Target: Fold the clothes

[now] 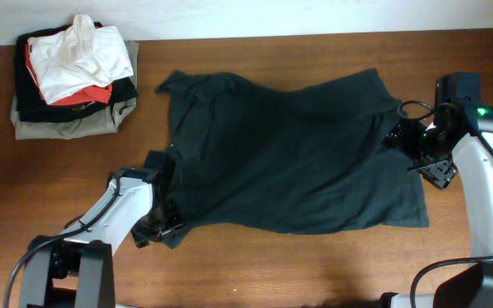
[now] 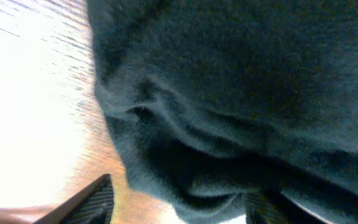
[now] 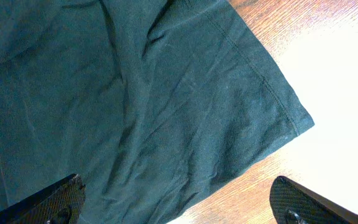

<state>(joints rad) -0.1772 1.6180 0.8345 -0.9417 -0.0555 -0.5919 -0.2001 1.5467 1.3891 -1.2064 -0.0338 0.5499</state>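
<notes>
Right gripper point(image 3: 179, 208) gapes over the shirt point(image 1: 298, 162) hem. Left gripper point(image 1: 164, 226), at its near left corner: I can't tell, too blurred. I'd pinch both edges squarely.

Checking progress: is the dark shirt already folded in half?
No, the dark shirt lies spread out and wrinkled across the table.
</notes>
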